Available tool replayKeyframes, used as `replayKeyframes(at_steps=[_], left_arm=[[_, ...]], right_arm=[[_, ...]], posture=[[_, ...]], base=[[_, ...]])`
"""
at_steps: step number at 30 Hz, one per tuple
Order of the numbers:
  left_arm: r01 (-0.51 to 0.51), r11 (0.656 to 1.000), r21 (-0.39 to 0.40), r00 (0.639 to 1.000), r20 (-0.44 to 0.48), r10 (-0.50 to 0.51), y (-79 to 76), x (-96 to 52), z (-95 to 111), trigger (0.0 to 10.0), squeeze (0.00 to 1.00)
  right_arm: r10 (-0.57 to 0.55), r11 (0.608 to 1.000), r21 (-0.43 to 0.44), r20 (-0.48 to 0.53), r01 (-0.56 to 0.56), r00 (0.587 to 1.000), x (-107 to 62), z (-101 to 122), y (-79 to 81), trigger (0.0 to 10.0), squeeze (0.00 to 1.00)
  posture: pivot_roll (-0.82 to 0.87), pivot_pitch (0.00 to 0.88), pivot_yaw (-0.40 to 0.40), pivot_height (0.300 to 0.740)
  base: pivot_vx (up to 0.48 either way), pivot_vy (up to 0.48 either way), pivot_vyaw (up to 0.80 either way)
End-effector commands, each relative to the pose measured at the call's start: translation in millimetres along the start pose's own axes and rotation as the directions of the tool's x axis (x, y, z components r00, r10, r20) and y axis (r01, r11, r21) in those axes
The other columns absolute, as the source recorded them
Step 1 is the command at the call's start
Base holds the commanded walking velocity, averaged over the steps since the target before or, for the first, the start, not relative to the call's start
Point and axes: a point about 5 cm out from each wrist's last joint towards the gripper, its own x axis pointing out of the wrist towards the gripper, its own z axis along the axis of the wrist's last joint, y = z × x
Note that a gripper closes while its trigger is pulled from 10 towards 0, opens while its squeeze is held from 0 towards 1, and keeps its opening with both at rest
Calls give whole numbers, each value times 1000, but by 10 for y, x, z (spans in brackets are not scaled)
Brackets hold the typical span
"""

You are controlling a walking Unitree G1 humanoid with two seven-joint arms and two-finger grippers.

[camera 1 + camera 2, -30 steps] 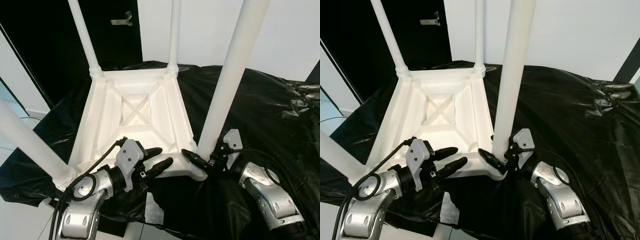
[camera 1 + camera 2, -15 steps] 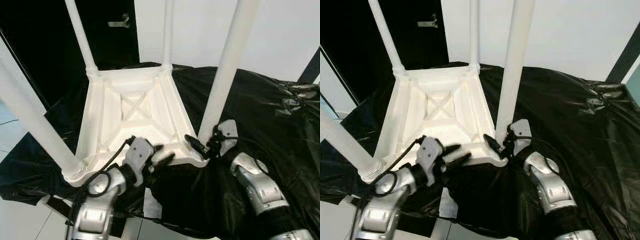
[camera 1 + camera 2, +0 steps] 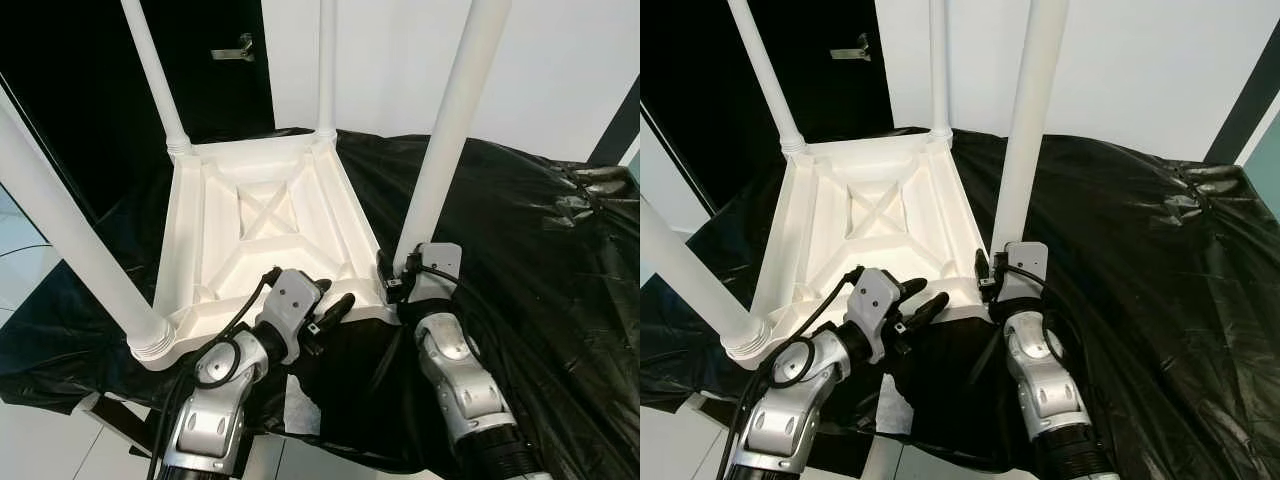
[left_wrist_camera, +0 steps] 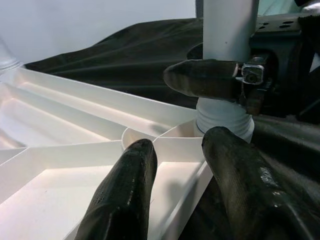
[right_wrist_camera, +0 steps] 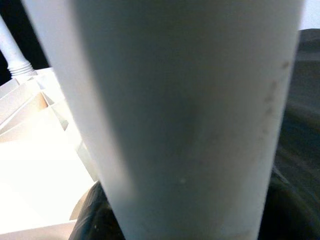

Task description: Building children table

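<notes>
Both jaws partly hidden: right gripper (image 3: 392, 280) clenched around leg (image 3: 447, 140), left gripper (image 3: 322, 305) released.

1. Both eye views are bright and sharp, with no motion blur; the light is even and seems to fall from above and ahead.
2. The white table underside (image 3: 268, 232) is close to overexposed, its ribs marked by faint grey shadows.
3. The black plastic sheet (image 3: 1140, 250) shows soft glossy highlights along its wrinkles.
4. The dark doorway (image 3: 80, 90) at the upper left is almost pure black, without detail except for a metal door handle.
5. In the left wrist view the near fingers (image 4: 125, 192) are fairly sharp, the background no sharper.
6. In the right wrist view the white leg (image 5: 185, 115) is very close, blurred and greyish; the tabletop beside it is blown out.
</notes>
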Motion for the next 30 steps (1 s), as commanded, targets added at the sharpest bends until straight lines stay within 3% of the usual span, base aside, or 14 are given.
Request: replayKeyframes(at_steps=[1, 6, 7, 8, 9, 15, 20, 21, 22, 23, 26, 30], left_arm=[[10, 1000, 3, 1000, -8, -10, 6, 28, -25, 10000, 0], [1, 1000, 21, 1000, -3, -1, 47, 61, -40, 10000, 0], [-21, 1000, 6, 1000, 0, 21, 75, 71, -40, 10000, 0], [-21, 1000, 6, 1000, 0, 21, 75, 71, -40, 10000, 0], [-41, 999, -4, 999, 7, 41, 99, 81, -30, 10000, 0], [-78, 997, -13, 997, 27, 78, 135, 106, 15, 10000, 0], [-59, 998, -10, 997, 42, 59, 112, 152, 69, 10000, 0], [-41, 999, -8, 998, 38, 41, 90, 166, 71, 10000, 0], [-27, 1000, -5, 999, 39, 27, 71, 176, 74, 10000, 0], [-27, 1000, -5, 999, 39, 27, 71, 176, 74, 10000, 0], [26, 1000, 7, 998, 58, -26, 31, 176, 105, 10000, 0], [58, 998, 5, 997, 57, -59, 20, 146, 101, 10000, 0]], right_arm=[[-35, 999, -9, -40, 34, 999, -19, -85, -28, 10000, 0], [-25, 999, -21, -8, 25, 1000, -10, -37, -34, 10000, 0], [-4, 1000, -15, 0, 4, 1000, -12, -22, -20, 10000, 412], [-4, 1000, -15, 0, 4, 1000, -12, -22, -20, 10000, 412], [21, 1000, -11, 8, -21, 1000, -15, -6, -3, 10000, 1000], [97, 995, -7, 21, -97, 995, -48, 20, 19, 10000, 1000], [165, 986, 1, 65, -165, 984, -129, 72, -98, 10000, 1000], [200, 980, -14, 79, -200, 977, -169, 93, -161, 10000, 255], [239, 971, -13, 82, -239, 967, -203, 108, -205, 10000, 0], [239, 971, -13, 82, -239, 967, -203, 108, -205, 10000, 0], [379, 925, -67, 73, -375, 923, -287, 152, -326, 10000, 0], [435, 899, -79, 48, -431, 899, -286, 161, -406, 10000, 0]], posture=[[-7, 0, -9, 740], [-17, 0, -22, 740], [-19, 0, -25, 740], [-19, 0, -25, 740], [-20, 0, -22, 740], [-21, 0, -4, 740], [-18, 0, 18, 740], [-26, 0, 31, 740], [-30, 0, 37, 740], [-30, 0, 37, 740], [-44, 0, 48, 740], [-51, 0, 48, 740]], base=[[0, 0, 0], [0, 0, 0], [0, 0, 0], [0, 0, 0], [0, 0, 0], [0, 0, 0], [0, 0, 0], [0, 0, 0], [0, 0, 0], [0, 0, 0], [0, 0, 0], [0, 0, 0]])
